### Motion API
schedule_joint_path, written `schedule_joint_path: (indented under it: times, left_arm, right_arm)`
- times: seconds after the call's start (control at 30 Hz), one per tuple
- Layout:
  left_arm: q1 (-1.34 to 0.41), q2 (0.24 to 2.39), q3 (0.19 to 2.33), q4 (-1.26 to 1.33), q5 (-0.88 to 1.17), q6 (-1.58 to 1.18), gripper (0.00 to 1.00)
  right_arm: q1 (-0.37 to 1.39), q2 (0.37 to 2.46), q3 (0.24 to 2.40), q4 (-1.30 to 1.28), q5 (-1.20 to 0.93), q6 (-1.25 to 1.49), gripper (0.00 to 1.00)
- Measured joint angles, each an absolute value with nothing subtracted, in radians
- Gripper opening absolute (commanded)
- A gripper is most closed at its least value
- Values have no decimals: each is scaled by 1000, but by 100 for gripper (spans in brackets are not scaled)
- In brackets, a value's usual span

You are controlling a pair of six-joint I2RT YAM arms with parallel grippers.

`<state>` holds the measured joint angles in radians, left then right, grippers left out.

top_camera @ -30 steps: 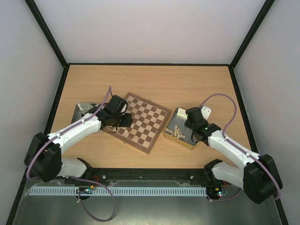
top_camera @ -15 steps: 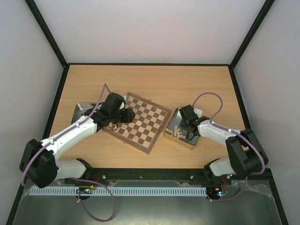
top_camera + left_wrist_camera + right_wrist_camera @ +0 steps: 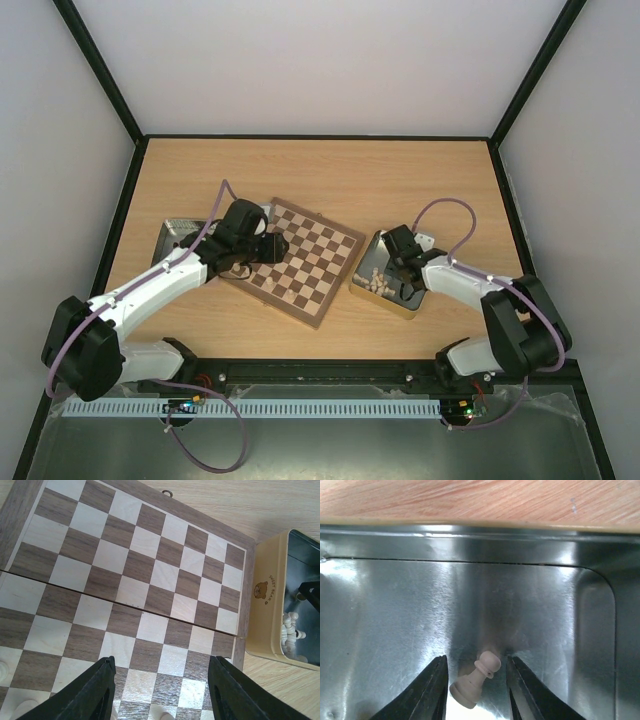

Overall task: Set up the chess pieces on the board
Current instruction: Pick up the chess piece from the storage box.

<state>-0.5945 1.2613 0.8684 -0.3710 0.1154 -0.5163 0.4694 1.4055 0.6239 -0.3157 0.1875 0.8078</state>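
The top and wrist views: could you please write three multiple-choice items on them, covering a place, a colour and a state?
1. The left gripper over the board is: A. shut B. open C. hidden from view
2. The right gripper is: A. over the board B. beside the left gripper C. inside the tin
3. The pawn between the right gripper's jaws is: A. dark brown B. red C. pale cream
B: its jaws stand wide apart. C: shiny tin floor surrounds it. C: it looks cream.
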Motion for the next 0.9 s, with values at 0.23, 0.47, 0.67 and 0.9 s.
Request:
schedule_joint_path:
  times: [0.23, 0.47, 0.67, 0.9]
  left_arm:
    - [-595, 1261, 868, -364, 130, -516, 53]
    - [-595, 1261, 868, -365, 131, -516, 54]
    - [-595, 1261, 868, -364, 131, -520, 55]
    - [-594, 1251, 868, -355, 142, -535, 59]
  right_arm:
    - [469, 1383, 599, -323, 168, 813, 27]
    - [469, 1384, 587, -320, 149, 820, 14]
    - [469, 1379, 580, -304, 144, 812, 4]
    - [469, 1258, 559, -263, 100, 761, 5]
